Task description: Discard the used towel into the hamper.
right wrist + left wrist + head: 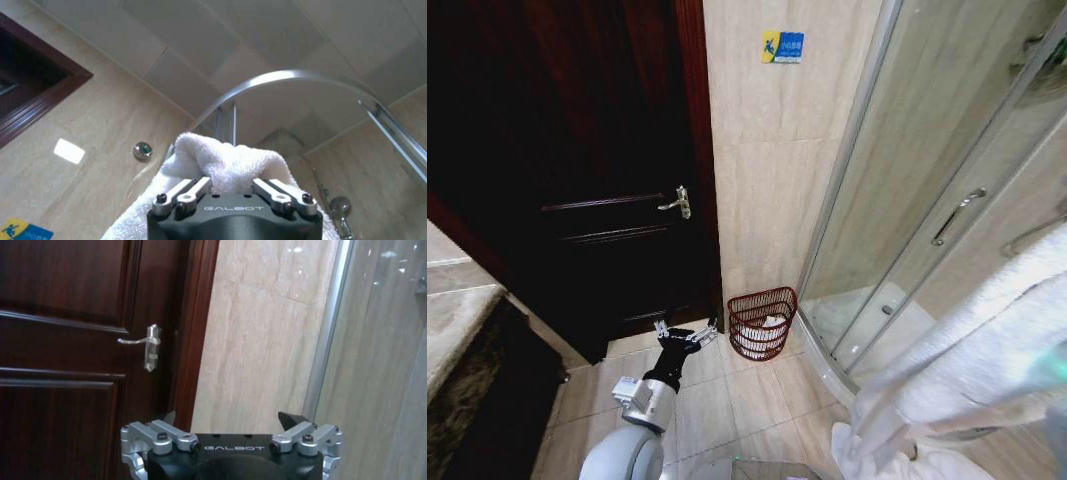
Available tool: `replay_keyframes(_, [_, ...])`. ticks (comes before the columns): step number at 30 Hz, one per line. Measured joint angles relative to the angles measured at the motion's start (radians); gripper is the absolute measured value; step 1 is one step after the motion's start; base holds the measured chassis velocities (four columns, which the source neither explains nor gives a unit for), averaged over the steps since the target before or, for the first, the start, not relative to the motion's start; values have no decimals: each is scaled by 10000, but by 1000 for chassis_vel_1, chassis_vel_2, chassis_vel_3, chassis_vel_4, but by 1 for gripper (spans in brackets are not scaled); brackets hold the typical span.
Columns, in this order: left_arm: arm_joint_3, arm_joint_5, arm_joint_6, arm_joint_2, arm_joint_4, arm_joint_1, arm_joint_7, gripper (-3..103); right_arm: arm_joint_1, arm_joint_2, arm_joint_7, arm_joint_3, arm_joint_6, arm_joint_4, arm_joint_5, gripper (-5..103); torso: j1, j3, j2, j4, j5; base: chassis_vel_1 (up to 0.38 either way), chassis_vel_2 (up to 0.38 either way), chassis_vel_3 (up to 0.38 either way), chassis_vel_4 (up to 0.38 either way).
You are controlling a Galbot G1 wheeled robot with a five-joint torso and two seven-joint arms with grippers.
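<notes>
Overhead, right gripper [232, 186] clamps towel [223, 160]; hamper [762, 320] far below.

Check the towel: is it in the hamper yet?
Not yet. The towel is clamped in the right hand, raised at head-view right; the hamper stands upright on the floor beyond it.

White towel [227, 162], upright wire hamper [762, 322]

Towel [987, 370] cut off by the head view's right and lower edges; it covers the right hand's [233, 186] fingertips in the right wrist view.
</notes>
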Motion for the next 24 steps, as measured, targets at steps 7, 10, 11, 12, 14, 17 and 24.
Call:
replay_keyframes(7, [0, 0, 0, -1, 0, 0, 0, 100, -31, -13, 2, 8, 144, -1, 68, 13, 0, 0, 0, -1, 4, 0, 0, 0, 0])
replay_keyframes(10, [0, 0, 0, -1, 0, 0, 0, 100, -46, -23, 8, 43, 169, 0, 102, 13, 0, 0, 0, -1, 0, 0, 0, 0, 0])
replay_keyframes(11, [0, 0, 0, -1, 0, 0, 0, 100, -56, -23, 8, 47, 188, -1, 111, 13, 0, 0, 0, -1, 0, 0, 0, 0, 0])
replay_keyframes(12, [0, 0, 0, -1, 0, 0, 0, 100, -58, -22, 6, 47, 195, 0, 109, 13, 0, 0, 0, -1, 0, 0, 0, 0, 0])
replay_keyframes(14, [0, 0, 0, -1, 0, 0, 0, 100, -57, -3, -5, 47, 195, 0, 99, 13, 0, 0, 0, -1, 0, 0, 0, 0, 0])
replay_keyframes(17, [0, 1, 0, -1, 0, 0, 0, 100, -49, 2, -16, 49, 195, 0, 81, 13, 0, 0, 0, 0, 1, 0, 0, 0, 0])
replay_keyframes(24, [0, 0, 0, -1, 0, 0, 0, 100, -52, 7, -70, 118, 167, 0, 26, 13, 1, 0, 0, 4, 1, 46, 46, 48, 39])
